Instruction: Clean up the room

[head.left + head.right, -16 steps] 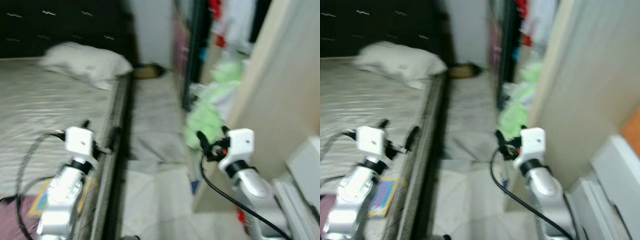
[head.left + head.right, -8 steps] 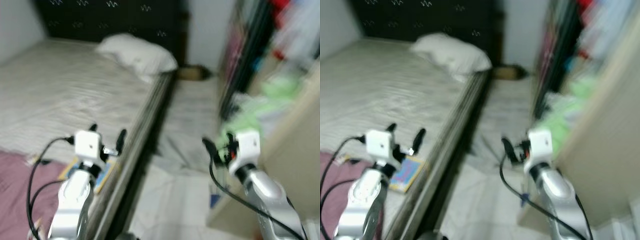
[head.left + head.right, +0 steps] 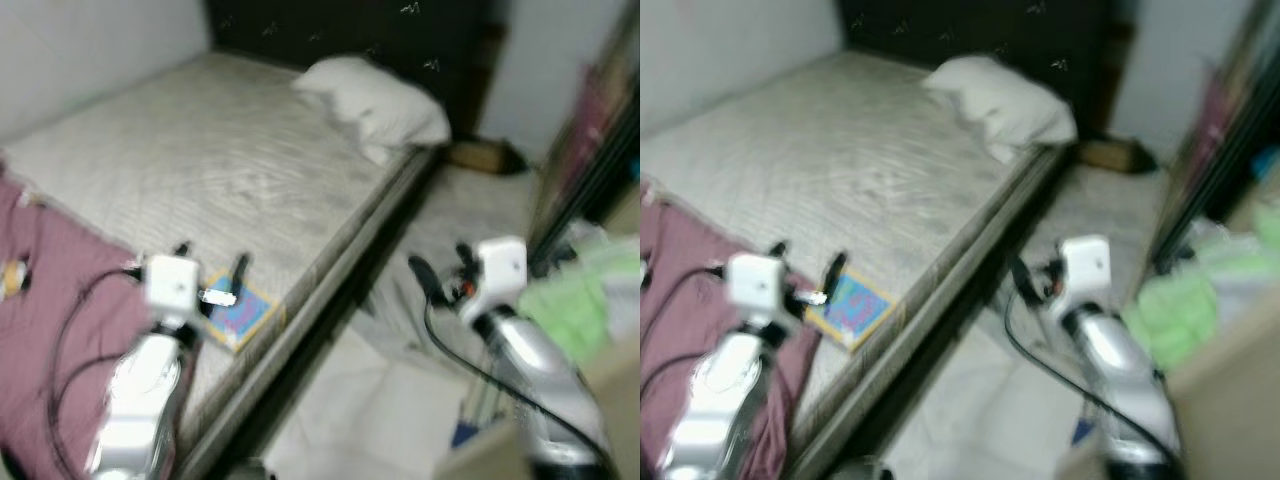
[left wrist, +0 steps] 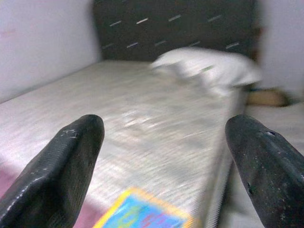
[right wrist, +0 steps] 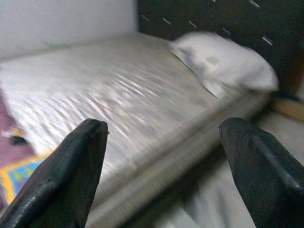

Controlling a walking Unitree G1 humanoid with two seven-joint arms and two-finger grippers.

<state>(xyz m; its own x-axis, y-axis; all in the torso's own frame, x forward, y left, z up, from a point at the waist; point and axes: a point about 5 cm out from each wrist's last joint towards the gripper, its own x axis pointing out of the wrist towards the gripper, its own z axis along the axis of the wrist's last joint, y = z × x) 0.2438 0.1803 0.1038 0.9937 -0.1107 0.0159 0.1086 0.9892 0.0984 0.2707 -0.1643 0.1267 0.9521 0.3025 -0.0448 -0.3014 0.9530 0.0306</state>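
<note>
The room (image 3: 400, 390) looks far from tidy: on the left a maroon blanket (image 3: 60, 290) lies rumpled over the bed (image 3: 230, 170), a colourful book (image 3: 238, 312) sits at the near edge, and green clothes (image 3: 570, 310) are heaped on the right. The left gripper (image 3: 210, 272) hangs spread and empty over the book; the right gripper (image 3: 440, 268), also spread, holds nothing above the floor.

All views motion-blurred. Maroon blanket (image 3: 50, 290) cut off at 9 o'clock edge. Booklet (image 4: 142, 213) print unreadable, cropped at 6 o'clock edge.
</note>
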